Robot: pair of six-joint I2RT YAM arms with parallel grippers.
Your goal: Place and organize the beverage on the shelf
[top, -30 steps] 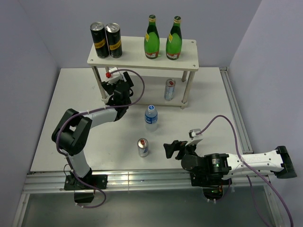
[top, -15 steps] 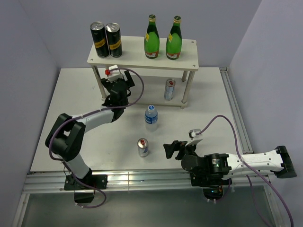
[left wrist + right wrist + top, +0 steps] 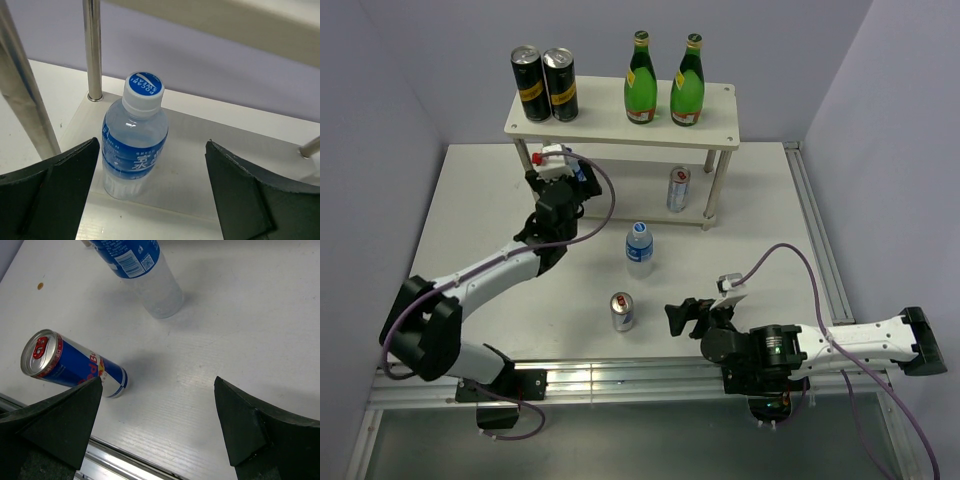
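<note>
You see the left end effector (image 3: 152,150), spread and released, straddling an upright bottle (image 3: 134,145) on the shelf's (image 3: 195,155) lower board, while the upright can (image 3: 70,365) and second bottle (image 3: 639,247) on the table (image 3: 500,200) stand left-ahead of the nearer, likewise released right end effector (image 3: 157,390).

End effector (image 3: 157,383) wide open, empty; can (image 3: 75,367) standing nr one finger, water bottle (image 3: 145,275) beyond.
</note>
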